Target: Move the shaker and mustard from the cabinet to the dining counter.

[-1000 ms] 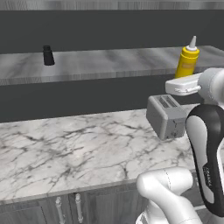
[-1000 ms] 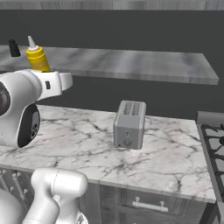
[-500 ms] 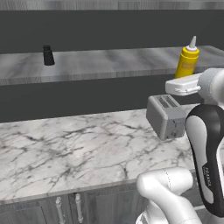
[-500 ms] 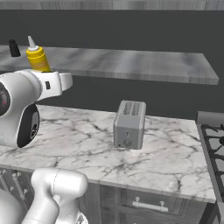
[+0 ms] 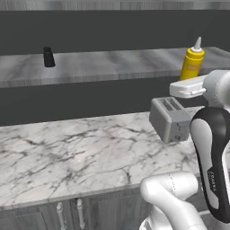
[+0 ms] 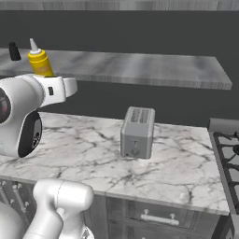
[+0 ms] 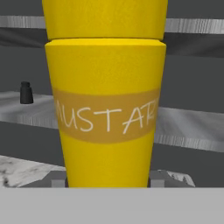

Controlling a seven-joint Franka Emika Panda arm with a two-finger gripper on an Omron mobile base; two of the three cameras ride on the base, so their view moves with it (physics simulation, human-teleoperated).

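Along the dark wall, the cabinet carries a long grey streaked shelf above the marble counter, where a grey toaster stands. The mustard is held upright in the gripper, in front of the shelf, right against the hand camera. The shaker stands well apart on the shelf.
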